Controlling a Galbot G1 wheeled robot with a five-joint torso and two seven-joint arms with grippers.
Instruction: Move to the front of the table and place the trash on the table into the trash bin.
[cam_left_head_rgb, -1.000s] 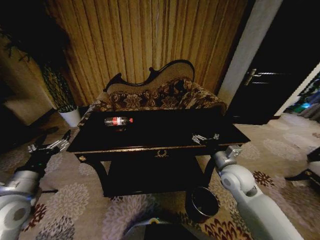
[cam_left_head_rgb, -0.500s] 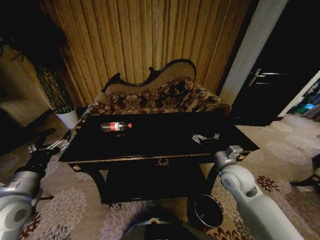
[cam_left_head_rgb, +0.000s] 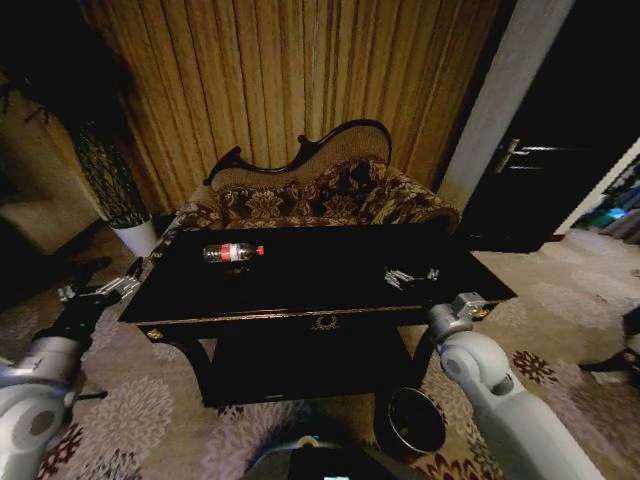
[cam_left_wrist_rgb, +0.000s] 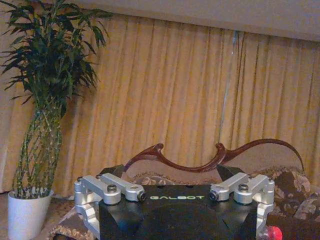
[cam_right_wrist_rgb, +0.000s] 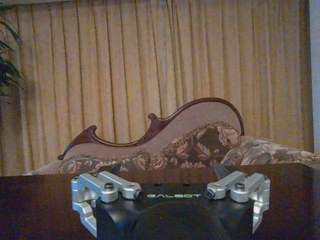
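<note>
So the robot was parked right in front of the black table, both arms raised at about tabletop height. The left gripper hung off the table's left end, just outside the edge, fingers spread wide and holding nothing. The clear bottle with the red label lay on its side on the tabletop, ahead of that gripper and off toward the robot's right, well apart from it; its red cap peeked in past the left gripper's body in the left wrist view. The right gripper sat low over the table's right part, also released with nothing between the fingers. The trash bin stood on the carpet below and behind that gripper, just beside the right forearm. The floral sofa was straight ahead past the table.
</note>
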